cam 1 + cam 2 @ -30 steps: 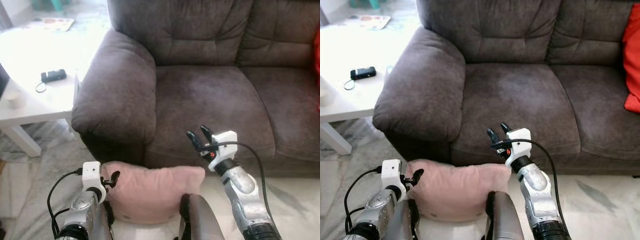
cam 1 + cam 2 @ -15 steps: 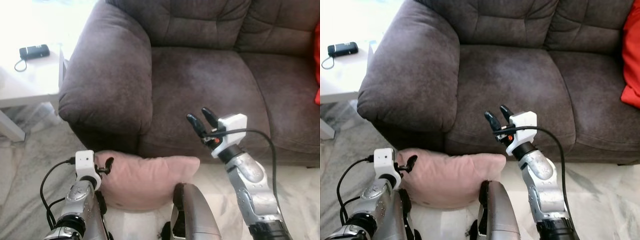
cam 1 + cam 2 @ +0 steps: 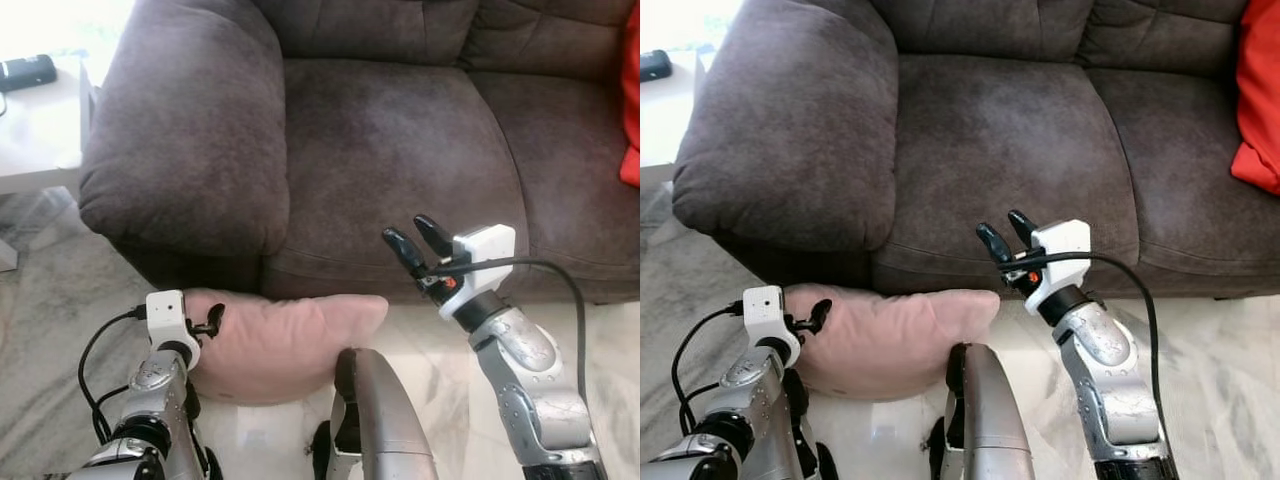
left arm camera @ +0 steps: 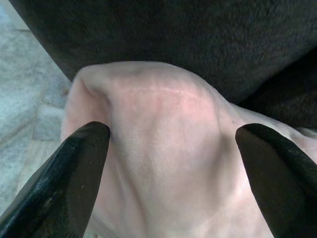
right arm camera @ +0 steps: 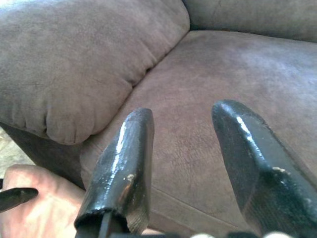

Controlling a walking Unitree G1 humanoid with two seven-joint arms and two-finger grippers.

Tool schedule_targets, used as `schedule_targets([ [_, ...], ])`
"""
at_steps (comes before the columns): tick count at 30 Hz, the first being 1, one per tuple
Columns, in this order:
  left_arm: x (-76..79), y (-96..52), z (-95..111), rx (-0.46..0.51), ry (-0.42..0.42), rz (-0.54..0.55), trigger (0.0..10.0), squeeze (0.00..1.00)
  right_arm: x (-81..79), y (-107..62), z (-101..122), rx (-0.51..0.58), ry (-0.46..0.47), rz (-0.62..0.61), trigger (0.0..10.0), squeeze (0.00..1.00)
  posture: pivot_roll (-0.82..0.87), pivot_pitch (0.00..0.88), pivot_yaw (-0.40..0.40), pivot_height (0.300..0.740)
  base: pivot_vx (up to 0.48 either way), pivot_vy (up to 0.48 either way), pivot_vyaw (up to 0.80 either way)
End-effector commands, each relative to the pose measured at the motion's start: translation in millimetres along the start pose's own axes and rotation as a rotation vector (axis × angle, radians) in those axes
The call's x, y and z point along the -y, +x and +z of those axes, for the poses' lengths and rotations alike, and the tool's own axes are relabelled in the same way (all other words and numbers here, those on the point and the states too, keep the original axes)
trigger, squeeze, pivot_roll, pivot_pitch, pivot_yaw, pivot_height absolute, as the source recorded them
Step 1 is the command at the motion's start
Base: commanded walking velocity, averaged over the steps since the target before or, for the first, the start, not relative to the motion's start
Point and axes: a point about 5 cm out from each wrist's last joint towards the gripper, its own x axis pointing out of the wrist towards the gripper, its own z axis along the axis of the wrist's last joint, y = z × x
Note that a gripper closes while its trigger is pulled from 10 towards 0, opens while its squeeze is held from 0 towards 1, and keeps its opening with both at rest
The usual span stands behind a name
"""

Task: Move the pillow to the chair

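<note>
On the pale floor against the front of the dark brown fabric sofa (image 3: 380,150) lies the soft pink fabric pillow (image 3: 275,340), plump and creased, with the left gripper (image 4: 171,163) at its left end, fingers spread wide around a corner. To the right, the right gripper (image 3: 418,243) hovers with fingers parted before the seat cushion's front edge. Since a second ago the view has tipped downward, and the white side table (image 3: 40,140) far left has slid mostly out.

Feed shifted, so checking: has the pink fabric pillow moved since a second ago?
No. The pink fabric pillow still lies against the dark brown sofa's base, below its armrest; only the camera moved.
</note>
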Motion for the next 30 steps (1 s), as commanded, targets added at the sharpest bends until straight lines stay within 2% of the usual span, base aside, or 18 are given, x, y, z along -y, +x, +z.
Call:
schedule_targets([
  [1,-1.7,-2.7,-9.1,-0.036,-0.001,0.004,10.0,0.0,4.9,-9.1,5.2,-0.008,-0.004,-0.022,10.0,0.0,-0.2,0.345,-0.206,0.526,0.0,0.0,0.0],
  [9,-6.6,-2.0,-6.8,-0.031,0.018,0.04,10.0,0.0,6.4,-19.9,14.5,-0.023,-0.017,-0.027,10.0,0.0,-0.23,0.368,-0.218,0.526,0.0,0.0,0.0],
  [14,-1.7,0.3,-3.8,-0.017,0.007,0.039,10.0,0.0,8.7,-25.6,21.7,-0.037,-0.028,-0.03,10.0,0.0,-0.26,0.381,-0.235,0.526,0.0,0.0,0.0],
  [20,-7.6,0.0,-4.1,-0.026,0.041,0.124,10.0,0.0,9.6,-27.4,28.0,-0.043,-0.036,-0.021,10.0,0.0,-0.26,0.387,-0.246,0.526,0.0,0.0,0.0],
  [25,-13.4,-0.9,-2.8,-0.012,0.025,0.185,10.0,0.0,9.5,-28.9,28.6,-0.058,-0.035,-0.019,10.0,0.0,-0.27,0.383,-0.253,0.526,0.0,0.0,0.0],
  [26,-13.6,-0.7,-2.7,-0.015,0.029,0.197,6.5,0.0,10.0,-28.9,29.1,-0.06,-0.036,-0.017,10.0,0.0,-0.27,0.381,-0.256,0.526,0.0,0.0,0.0],
  [27,-13.8,-0.6,-2.5,-0.015,0.035,0.207,2.0,0.0,10.5,-28.9,29.4,-0.062,-0.037,-0.016,10.0,0.0,-0.27,0.379,-0.257,0.526,0.0,0.0,0.0],
  [28,-13.8,-0.6,-2.4,-0.014,0.037,0.21,2.0,0.0,10.7,-28.8,29.6,-0.062,-0.037,-0.016,10.0,0.0,-0.27,0.379,-0.257,0.526,0.0,0.0,0.0],
  [29,-13.9,-0.6,-2.3,-0.013,0.037,0.214,0.0,0.0,10.8,-28.7,29.9,-0.063,-0.037,-0.016,10.0,0.0,-0.27,0.379,-0.257,0.526,0.0,0.0,0.0],
  [30,-13.9,-0.7,-2.6,-0.014,0.035,0.218,0.0,0.0,11.1,-28.7,29.8,-0.064,-0.037,-0.015,10.0,0.0,-0.27,0.378,-0.259,0.526,0.0,0.0,0.0],
])
